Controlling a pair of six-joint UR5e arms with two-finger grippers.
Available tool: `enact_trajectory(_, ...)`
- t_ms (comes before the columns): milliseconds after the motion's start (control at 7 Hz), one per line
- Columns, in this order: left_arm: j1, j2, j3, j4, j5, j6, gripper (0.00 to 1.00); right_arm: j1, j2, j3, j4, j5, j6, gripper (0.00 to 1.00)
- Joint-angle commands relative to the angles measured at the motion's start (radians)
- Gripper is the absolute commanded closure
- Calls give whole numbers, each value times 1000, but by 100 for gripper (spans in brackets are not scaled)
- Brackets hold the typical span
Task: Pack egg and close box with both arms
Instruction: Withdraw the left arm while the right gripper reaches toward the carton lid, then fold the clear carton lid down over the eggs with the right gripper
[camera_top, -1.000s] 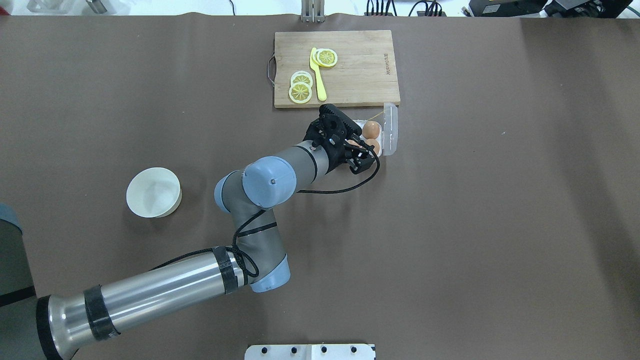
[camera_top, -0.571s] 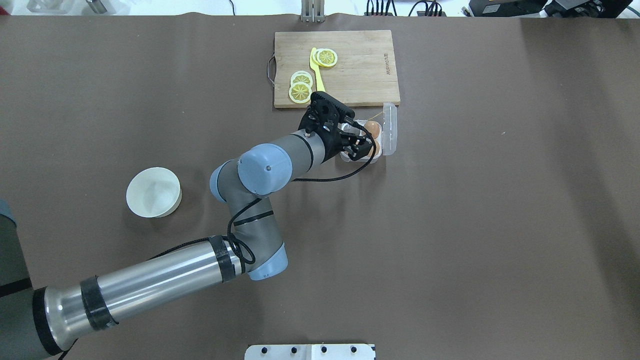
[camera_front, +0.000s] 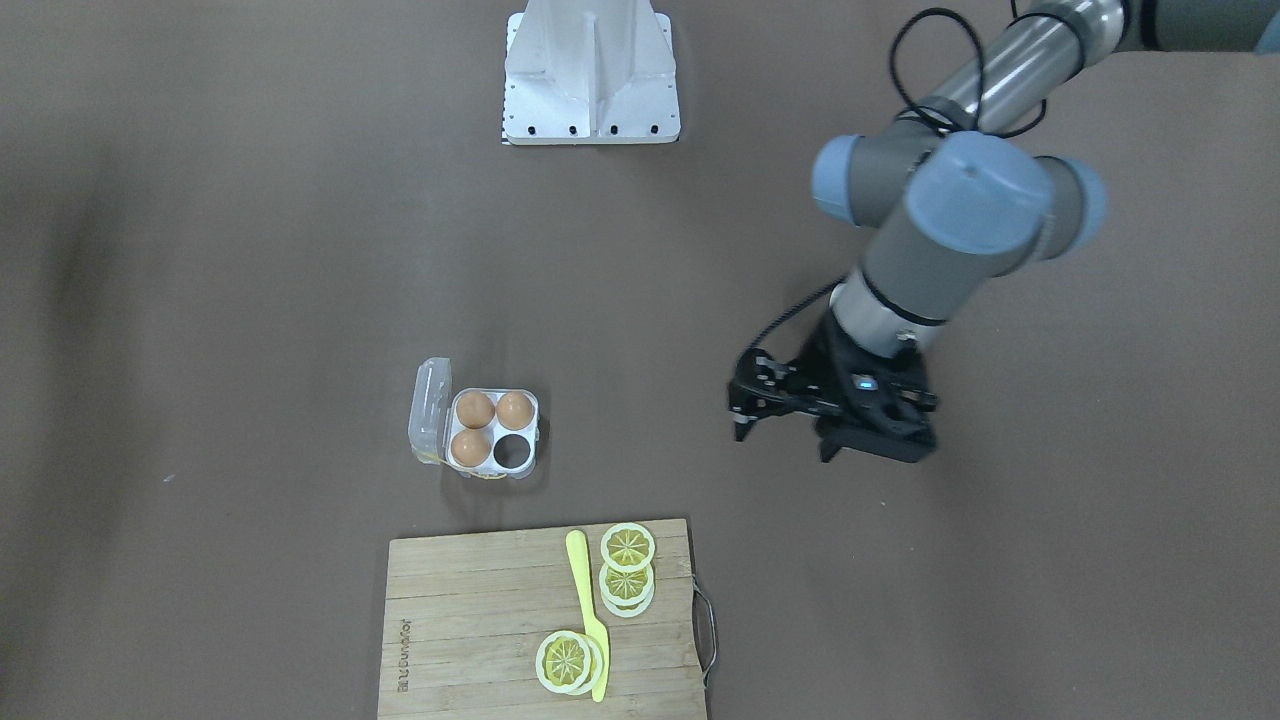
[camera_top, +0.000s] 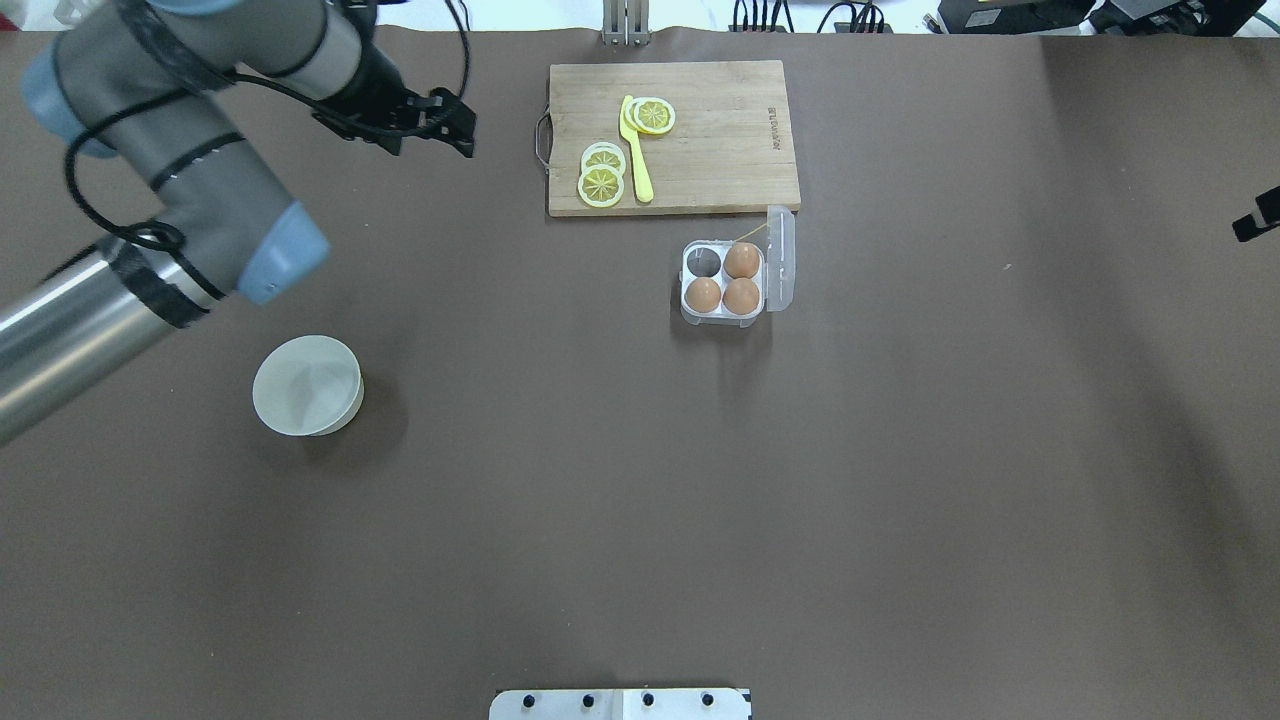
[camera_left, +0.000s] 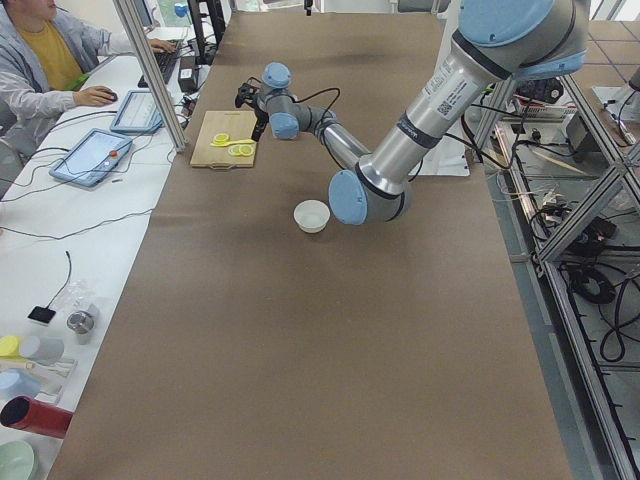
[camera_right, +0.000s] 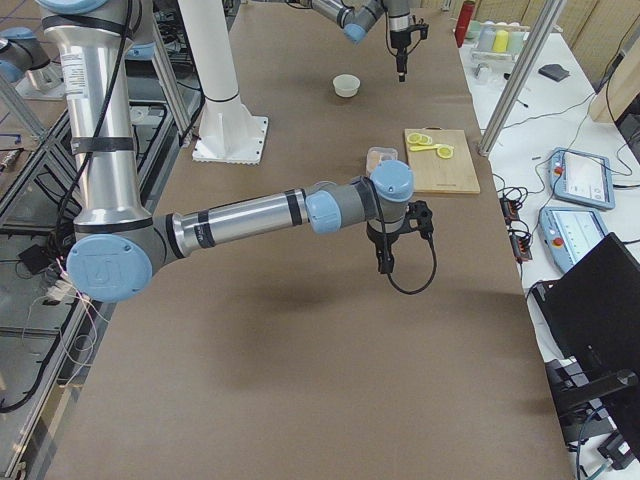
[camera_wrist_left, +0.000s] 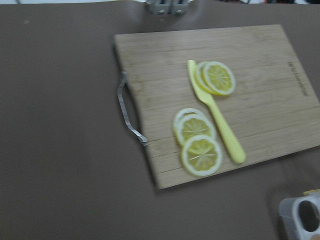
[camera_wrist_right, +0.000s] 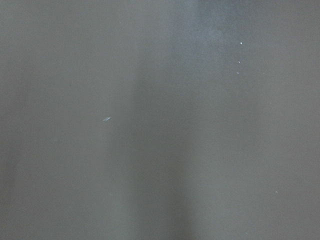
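The box (camera_top: 690, 312) lies in mid-table with its clear lid (camera_top: 782, 258) swung open to the right. Three light-brown eggs fill three cups, one of them the near-left egg (camera_top: 703, 294); the far-left cup (camera_top: 707, 261) is empty. The front view shows the same box (camera_front: 535, 425) and eggs (camera_front: 474, 409). My left gripper (camera_top: 430, 148) is open and empty, far to the left of the box, beside the cutting board; it also shows in the front view (camera_front: 782, 440). Only a black tip of my right gripper (camera_top: 1258, 215) shows at the right edge; I cannot tell its state.
A wooden cutting board (camera_top: 720, 150) with lemon slices (camera_top: 601, 185) and a yellow knife (camera_top: 636, 150) lies just behind the box. A white bowl (camera_top: 307, 385) stands at the near left. A white metal stand (camera_top: 620, 703) is at the near edge.
My left gripper has let go of an egg in the near-left cup and has swung away from the box to the far left. A tip of the right gripper now shows at the right edge.
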Motion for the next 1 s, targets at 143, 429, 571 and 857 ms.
enact_trajectory(143, -246, 131, -12, 238, -200, 370, 7, -266, 203, -2, 2, -133, 397, 14)
enact_trajectory(429, -388, 249, -12, 278, -310, 518, 12, -406, 267, -5, 1, -223, 526, 100)
enact_trajectory(571, -431, 300, -16, 267, -315, 538, 13, -437, 276, -19, 10, -226, 528, 100)
enact_trajectory(857, -483, 329, -10, 281, -303, 621, 10, -472, 319, -121, 143, -225, 620, 100)
